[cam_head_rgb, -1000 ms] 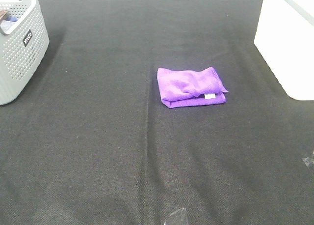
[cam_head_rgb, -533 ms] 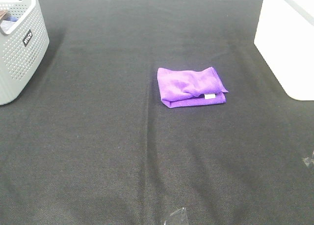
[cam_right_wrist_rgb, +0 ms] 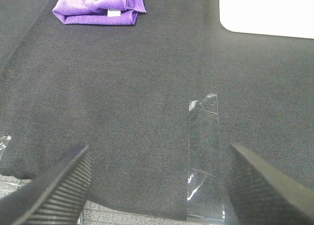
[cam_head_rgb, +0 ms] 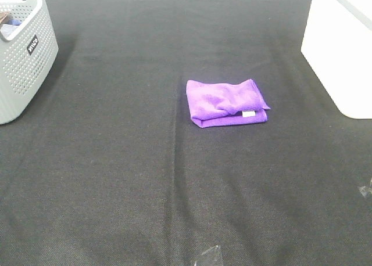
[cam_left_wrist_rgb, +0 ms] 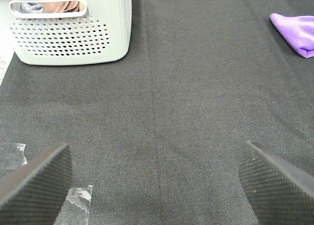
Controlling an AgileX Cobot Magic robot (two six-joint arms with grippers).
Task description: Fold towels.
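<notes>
Exterior high view shows the purple towel [cam_head_rgb: 226,103] folded on the tabletop [cam_head_rgb: 116,179]. Both the left gripper [cam_left_wrist_rgb: 156,178] and right gripper [cam_right_wrist_rgb: 157,185] are spread, empty; any tidying should press the puffy top layer flat.

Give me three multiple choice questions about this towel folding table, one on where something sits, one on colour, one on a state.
1. Where is the grey basket?
A. far left corner
B. near right corner
C. centre

2. What colour is the towel?
A. green
B. purple
C. white

3. How does the towel lie?
A. spread flat
B. hanging from a claw
C. folded into a small bundle

Answers: A, it stands at the mat's far left edge; B, bright purple with a white tag; C, layers are stacked, both claws apart from it.
</notes>
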